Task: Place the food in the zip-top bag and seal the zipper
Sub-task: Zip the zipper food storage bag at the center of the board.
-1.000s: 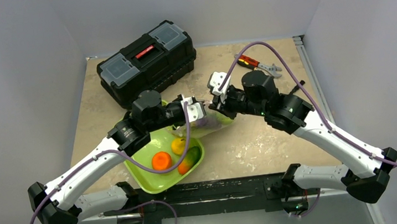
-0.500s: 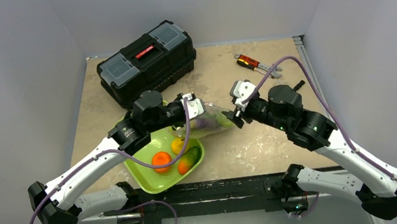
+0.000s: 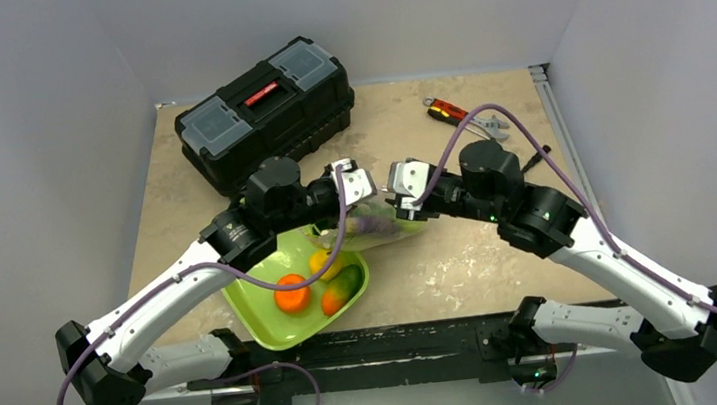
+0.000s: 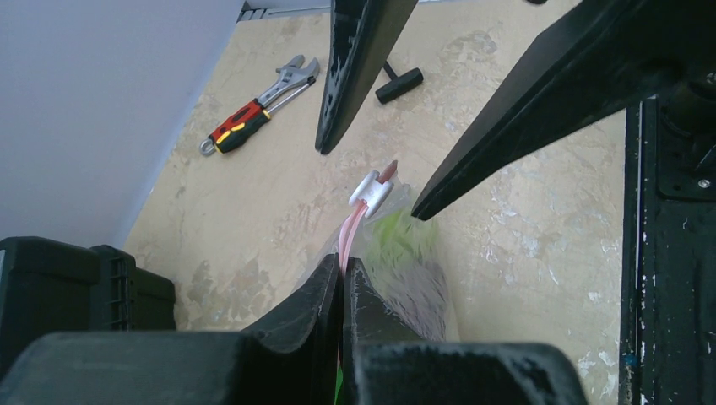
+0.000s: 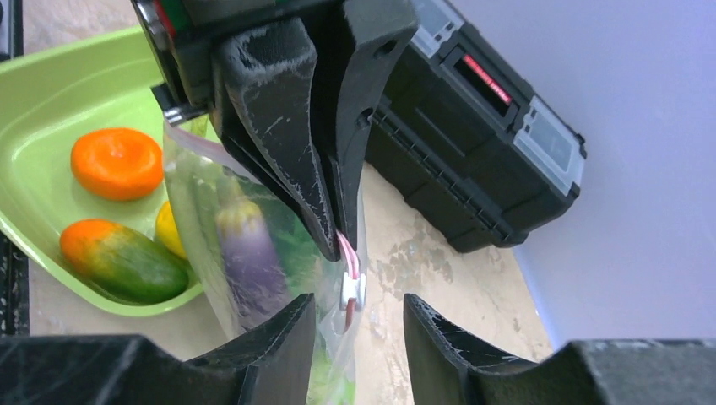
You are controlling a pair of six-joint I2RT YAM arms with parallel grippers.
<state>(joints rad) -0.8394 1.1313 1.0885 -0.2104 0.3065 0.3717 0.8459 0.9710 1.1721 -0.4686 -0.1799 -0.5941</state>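
The clear zip-top bag (image 3: pixel 369 225) hangs between the two grippers, with a purple eggplant (image 5: pixel 246 249) and green leafy food inside. My left gripper (image 4: pixel 343 268) is shut on the bag's pink zipper (image 4: pixel 349 229). A white slider (image 5: pixel 351 291) sits on the zipper just past the left fingers. My right gripper (image 5: pixel 353 319) is open, its fingers on either side of the slider and not touching it. In the top view the right gripper (image 3: pixel 401 205) faces the left gripper (image 3: pixel 353 191) closely.
A lime-green tray (image 3: pixel 272 322) under the left arm holds an orange (image 3: pixel 291 293), a yellow fruit (image 3: pixel 322 263) and an orange-green mango-like fruit (image 3: pixel 341 289). A black toolbox (image 3: pixel 264 110) stands at the back left. A red-handled wrench (image 3: pixel 464 116) lies at the back right.
My right gripper pulled away to the right, then came back to the bag's mouth and now straddles the slider. The left gripper kept its hold on the zipper.
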